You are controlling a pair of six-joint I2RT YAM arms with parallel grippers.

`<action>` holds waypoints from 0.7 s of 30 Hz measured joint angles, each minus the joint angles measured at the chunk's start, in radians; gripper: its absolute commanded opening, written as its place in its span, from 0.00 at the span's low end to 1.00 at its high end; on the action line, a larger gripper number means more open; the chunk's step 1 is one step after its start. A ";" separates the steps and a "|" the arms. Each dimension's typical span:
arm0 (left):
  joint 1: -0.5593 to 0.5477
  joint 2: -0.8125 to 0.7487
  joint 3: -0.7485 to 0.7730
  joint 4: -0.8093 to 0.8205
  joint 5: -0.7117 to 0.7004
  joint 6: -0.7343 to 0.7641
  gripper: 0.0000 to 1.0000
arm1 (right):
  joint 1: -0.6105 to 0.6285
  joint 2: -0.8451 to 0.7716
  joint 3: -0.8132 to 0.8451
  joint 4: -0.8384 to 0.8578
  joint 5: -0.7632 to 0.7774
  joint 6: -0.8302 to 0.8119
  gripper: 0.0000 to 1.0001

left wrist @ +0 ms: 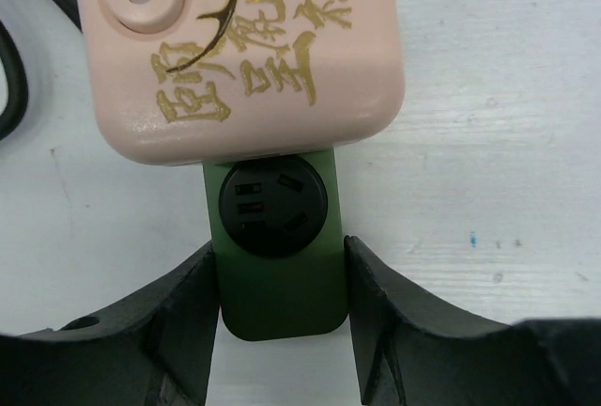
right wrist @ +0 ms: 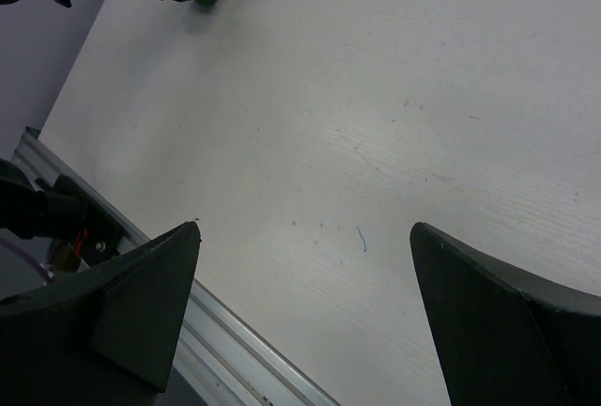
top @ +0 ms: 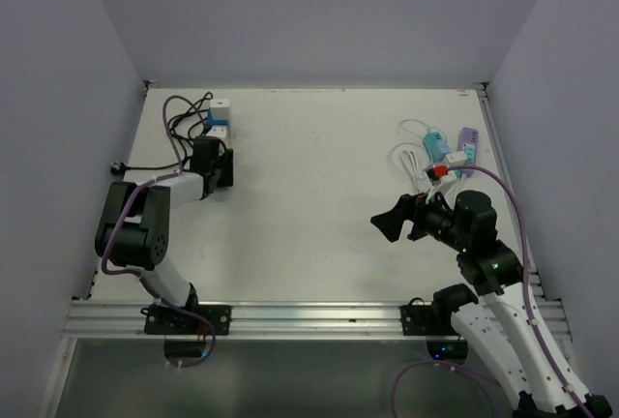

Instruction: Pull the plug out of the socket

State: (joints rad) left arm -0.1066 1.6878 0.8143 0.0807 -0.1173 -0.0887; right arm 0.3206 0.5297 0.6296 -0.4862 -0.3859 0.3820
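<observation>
The jaws of your left gripper press both sides of one green socket, with one pink plug sitting in it just beyond them; those of your right gripper stand wide.

White table, green socket, cables

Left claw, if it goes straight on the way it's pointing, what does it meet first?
Probably the pink plug. The left claw straddles the green socket strip, and the plug sits on that strip just ahead, though how high it stands is unclear.
</observation>
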 measured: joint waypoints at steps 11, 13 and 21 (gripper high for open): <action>-0.149 -0.012 -0.008 -0.006 -0.072 -0.164 0.03 | 0.000 -0.018 0.000 -0.030 0.001 -0.001 0.99; -0.216 -0.027 -0.020 -0.008 -0.092 -0.195 0.02 | 0.000 -0.027 0.000 -0.036 0.001 -0.001 0.99; -0.531 -0.050 -0.049 -0.032 -0.126 -0.257 0.01 | 0.000 -0.072 0.002 -0.072 0.005 -0.002 0.99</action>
State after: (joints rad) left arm -0.6373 1.6379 0.7650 0.0486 -0.2436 -0.3458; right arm 0.3206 0.4572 0.6312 -0.5579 -0.3805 0.3805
